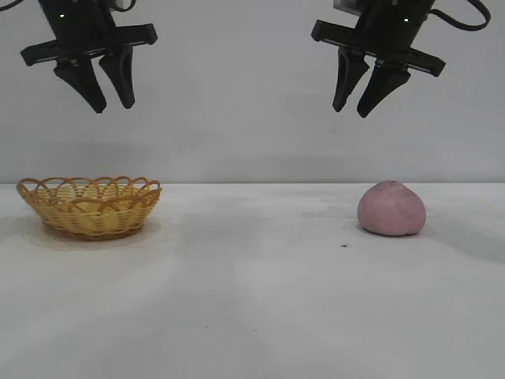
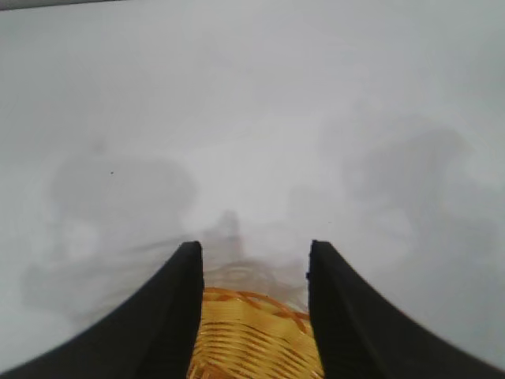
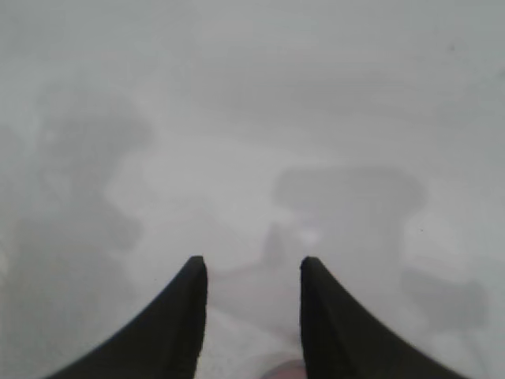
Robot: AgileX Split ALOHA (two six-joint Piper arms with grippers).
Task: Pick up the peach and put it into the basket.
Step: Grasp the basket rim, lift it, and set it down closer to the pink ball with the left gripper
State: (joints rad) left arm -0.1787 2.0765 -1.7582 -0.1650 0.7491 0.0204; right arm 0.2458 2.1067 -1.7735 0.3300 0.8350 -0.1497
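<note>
The dusty pink peach (image 1: 391,208) sits on the white table at the right. The yellow wicker basket (image 1: 91,204) with an orange-brown looped rim stands at the left and holds nothing. My right gripper (image 1: 353,110) hangs open and empty high above the table, a little left of the peach; a sliver of the peach (image 3: 286,369) shows between its jaws in the right wrist view. My left gripper (image 1: 113,107) hangs open and empty high above the basket, whose weave (image 2: 252,335) shows between its jaws in the left wrist view.
The white table (image 1: 252,300) stretches bare between basket and peach. A small dark speck (image 1: 345,245) lies in front of the peach. A plain grey wall stands behind.
</note>
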